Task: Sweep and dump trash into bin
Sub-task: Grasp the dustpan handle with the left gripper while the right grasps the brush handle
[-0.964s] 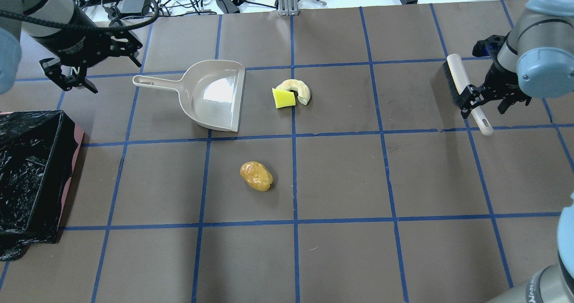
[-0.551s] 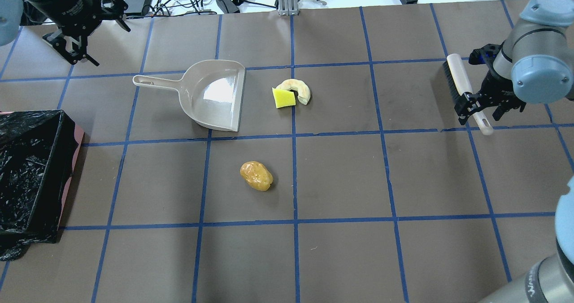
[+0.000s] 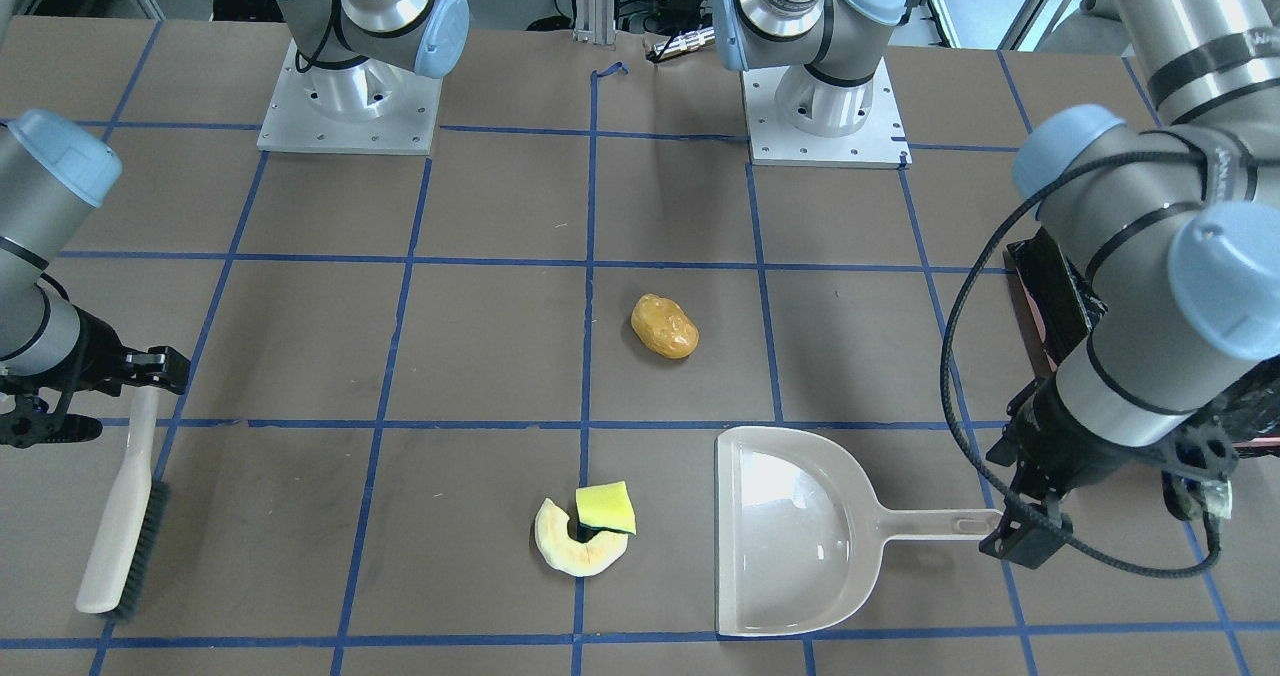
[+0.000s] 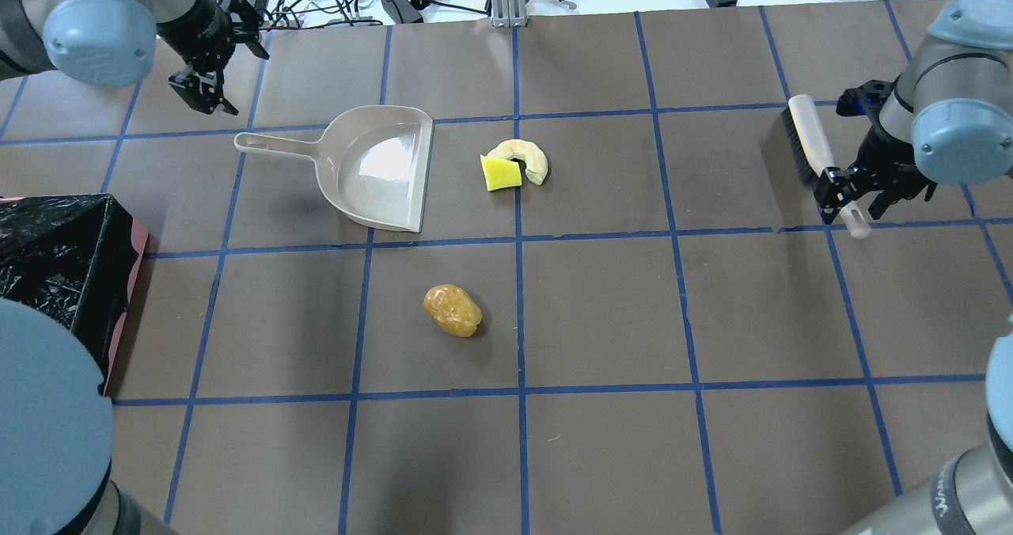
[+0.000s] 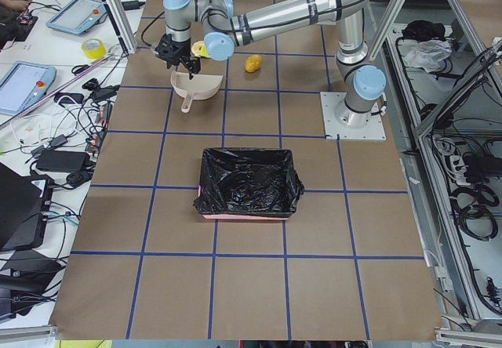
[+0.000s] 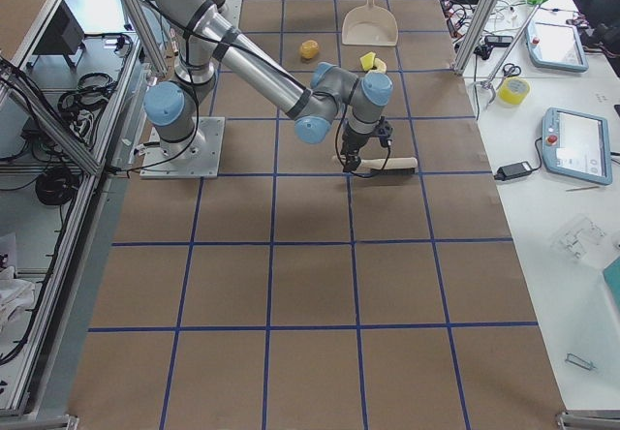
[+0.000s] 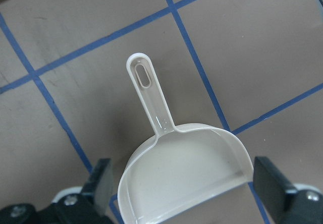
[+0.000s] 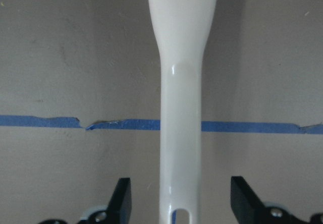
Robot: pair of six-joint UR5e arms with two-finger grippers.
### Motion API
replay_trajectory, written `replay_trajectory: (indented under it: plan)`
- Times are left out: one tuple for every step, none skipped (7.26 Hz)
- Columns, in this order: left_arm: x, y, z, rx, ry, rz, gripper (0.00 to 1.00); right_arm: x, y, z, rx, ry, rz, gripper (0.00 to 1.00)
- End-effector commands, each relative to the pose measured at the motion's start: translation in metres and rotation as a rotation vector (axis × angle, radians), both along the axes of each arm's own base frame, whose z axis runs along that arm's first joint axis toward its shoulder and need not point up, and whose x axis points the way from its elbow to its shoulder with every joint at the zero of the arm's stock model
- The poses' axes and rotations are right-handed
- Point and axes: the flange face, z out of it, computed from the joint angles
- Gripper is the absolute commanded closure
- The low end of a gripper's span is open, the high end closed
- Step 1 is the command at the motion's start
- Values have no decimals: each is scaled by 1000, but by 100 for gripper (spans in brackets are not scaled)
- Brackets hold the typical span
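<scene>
Brown paper taped into blue squares covers the table, and at its left edge sits the black-lined bin, mouth up. Next along, the left gripper hangs spread wide and empty by the handle end of the beige dustpan. The pan's handle points toward the bin side, and its mouth faces the yellow sponge piece, which touches the pale crescent. The golden lump lies alone amid bare squares. Far right, the right gripper straddles the handle of the brush, fingers parted with gaps on either side. The brush lies lengthwise front to back.
</scene>
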Motion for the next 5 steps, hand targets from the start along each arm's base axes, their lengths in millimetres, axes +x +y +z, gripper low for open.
replay_trajectory:
  plan:
    - [11,-25,-64,8,-6,16,0,0,0,0,-1,-1,-4,53]
    - [11,-26,-84,38,-3,21,0,0,0,0,0,-3,-4,60]
    - [13,-27,-99,64,-13,24,0,0,1,0,4,-4,-6,68]
    - [15,-27,-107,82,-25,41,0,0,0,1,0,-4,-6,78]
    - [13,-25,-108,107,-20,47,0,0,0,3,-3,-3,-7,82]
